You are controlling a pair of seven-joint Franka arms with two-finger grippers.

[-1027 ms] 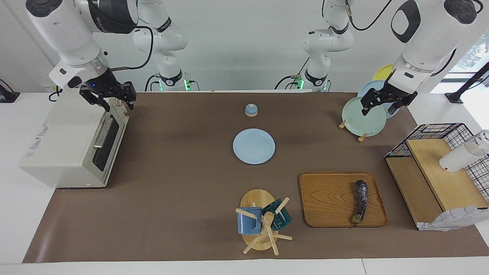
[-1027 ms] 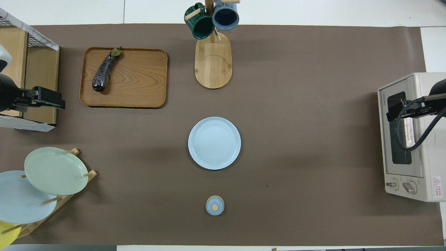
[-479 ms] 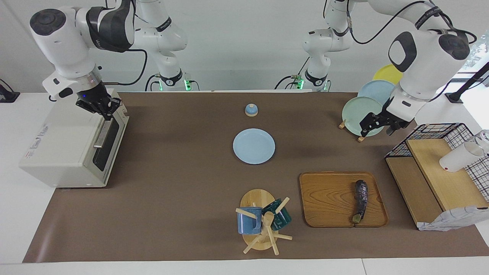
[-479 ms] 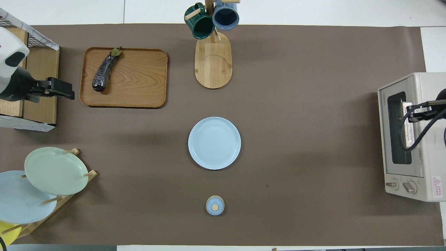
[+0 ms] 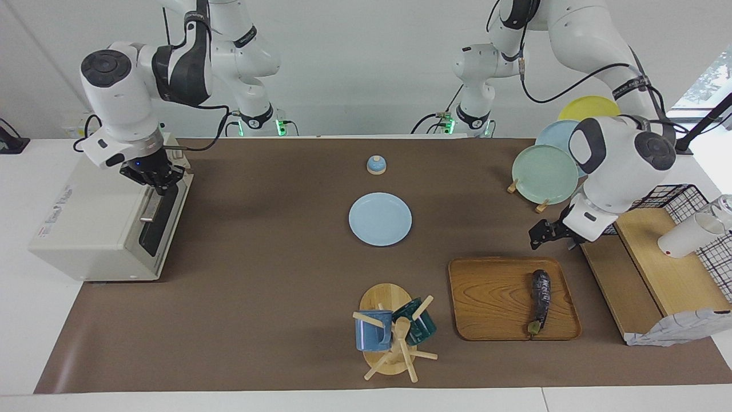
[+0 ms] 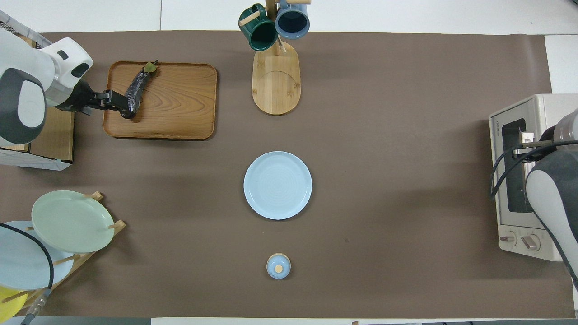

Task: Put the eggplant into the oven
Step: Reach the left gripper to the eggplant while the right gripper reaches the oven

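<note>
Eggplant (image 5: 541, 300) on tray (image 5: 492, 297); overhead, open left gripper (image 5: 550, 234) hides its blunt end. Right gripper (image 5: 155, 178), closed, at oven (image 5: 97, 229) handle; contact unclear.

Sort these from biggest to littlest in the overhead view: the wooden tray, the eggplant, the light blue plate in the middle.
1. Wooden tray
2. Light blue plate
3. Eggplant, partly covered by the left claw

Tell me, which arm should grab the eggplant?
The left one, probably. The left gripper is open and hangs by the wooden tray where the eggplant lies. The right gripper is shut, busy at the oven door's handle.
</note>
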